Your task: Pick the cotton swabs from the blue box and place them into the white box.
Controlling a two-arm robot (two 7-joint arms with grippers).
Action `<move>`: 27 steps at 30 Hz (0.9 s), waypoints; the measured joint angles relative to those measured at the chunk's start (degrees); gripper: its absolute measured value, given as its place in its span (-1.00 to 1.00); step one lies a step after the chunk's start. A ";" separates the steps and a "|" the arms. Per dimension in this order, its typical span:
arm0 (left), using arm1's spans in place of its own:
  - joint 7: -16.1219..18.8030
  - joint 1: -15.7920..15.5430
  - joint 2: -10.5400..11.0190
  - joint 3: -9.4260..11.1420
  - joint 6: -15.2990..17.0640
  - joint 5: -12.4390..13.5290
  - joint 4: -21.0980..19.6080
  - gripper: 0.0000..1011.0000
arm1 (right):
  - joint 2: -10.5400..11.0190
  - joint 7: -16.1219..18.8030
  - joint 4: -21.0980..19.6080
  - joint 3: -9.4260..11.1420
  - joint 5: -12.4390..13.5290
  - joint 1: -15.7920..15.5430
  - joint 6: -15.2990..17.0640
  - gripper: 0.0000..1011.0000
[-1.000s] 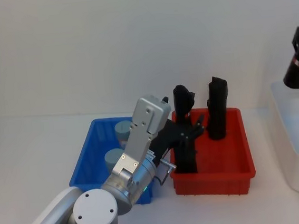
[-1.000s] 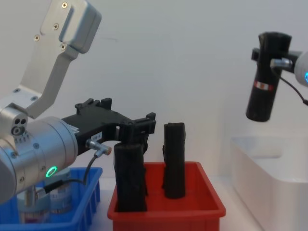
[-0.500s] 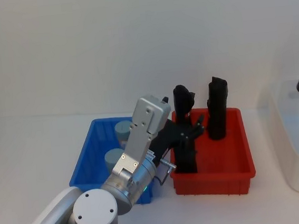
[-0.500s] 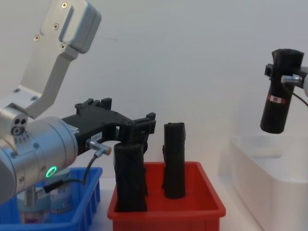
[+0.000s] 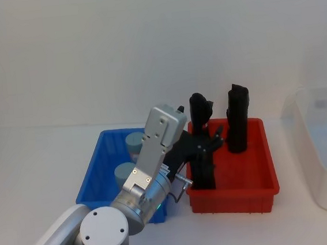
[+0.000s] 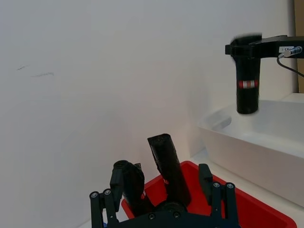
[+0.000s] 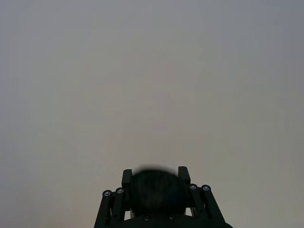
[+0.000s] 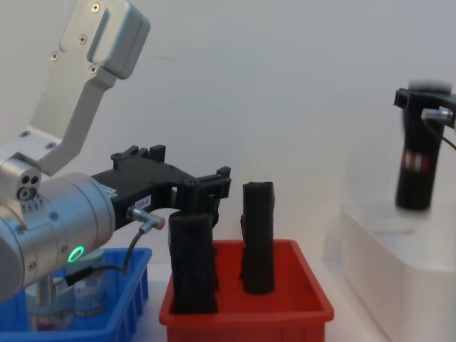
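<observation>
Cotton swabs [image 5: 135, 142], two grey-lidded tubs, stand in the blue box [image 5: 91, 181], beside the left arm and behind its jaws, untouched. Red bin [image 5: 256, 186] next to it holds upright black rolls [image 5: 236, 118]. Left gripper [image 5: 210, 141] hovers over the red bin, jaws spread wide and holding nothing. Right gripper [image 6: 244, 46] is letting go of a lone roll [image 6: 247, 90] above the white box [image 6: 247, 147].

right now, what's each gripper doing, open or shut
Left gripper: open, empty, over the red bin.
Right gripper: opening, letting go of a black roll, above the white box.
</observation>
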 joint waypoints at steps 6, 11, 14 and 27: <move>0.00 0.00 0.00 0.00 0.00 0.00 0.00 0.98 | 0.00 0.06 0.05 0.10 -0.05 -0.07 -0.52 0.43; 0.00 0.00 0.00 0.00 0.00 0.00 0.00 0.98 | 0.00 0.08 0.08 0.13 -0.06 -0.10 -0.72 0.76; 0.01 0.06 0.06 -0.03 0.01 0.00 -0.04 0.98 | 0.00 0.10 0.09 0.15 -0.08 -0.11 -0.84 0.90; 4.65 3.32 3.50 -2.16 0.32 -3.68 -2.64 0.98 | 0.00 0.14 0.12 0.23 -0.13 -0.17 -1.07 0.98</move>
